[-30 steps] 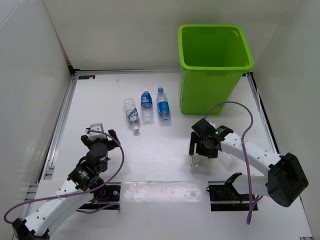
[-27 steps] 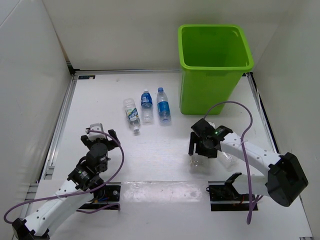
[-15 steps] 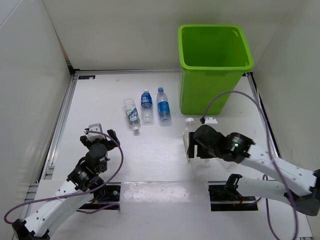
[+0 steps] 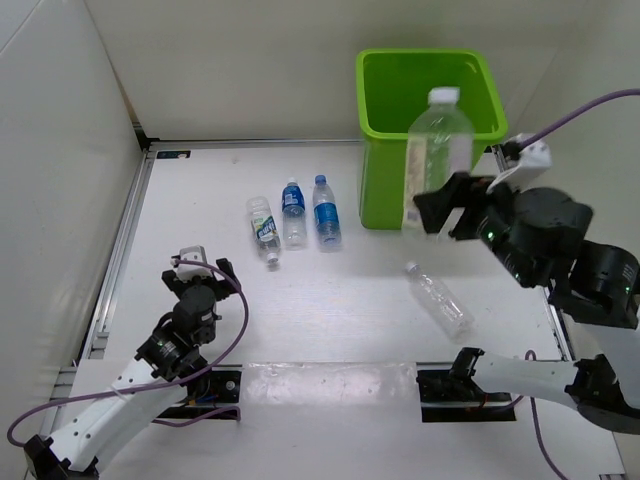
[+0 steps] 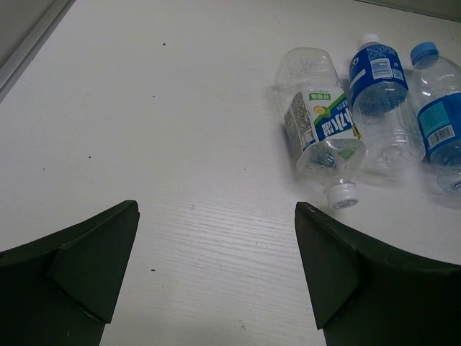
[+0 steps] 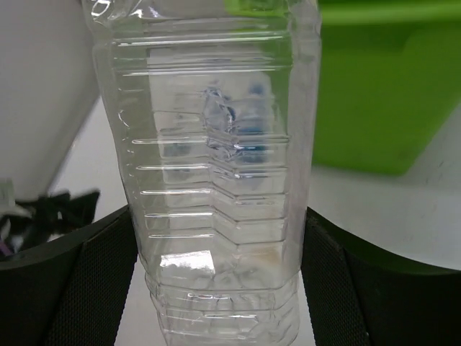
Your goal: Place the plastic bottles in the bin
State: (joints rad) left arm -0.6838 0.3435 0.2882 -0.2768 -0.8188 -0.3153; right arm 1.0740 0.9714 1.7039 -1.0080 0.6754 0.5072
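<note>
1. My right gripper (image 4: 450,214) is pinching the wide bottle (image 4: 438,150) low on its body, one finger on each side. The bottle hangs upright, cap up, high above the table (image 4: 330,300).
2. In the right wrist view the bin (image 6: 389,94) stands beyond the bottle and to its right. I judge this is the carry step, with the bottle short of the opening.
3. Next I need to move forward until the bottle is over the opening and past the near rim, then part the jaws.
4. My left gripper (image 5: 214,216) is spread wide and empty, low over the table.
5. Not yet binned: a thin bottle (image 4: 438,298) lying near the bin's foot, plus the white-green bottle (image 5: 320,130), blue bottle (image 5: 382,94) and second blue bottle (image 5: 439,108) lying side by side ahead of the left gripper.
</note>
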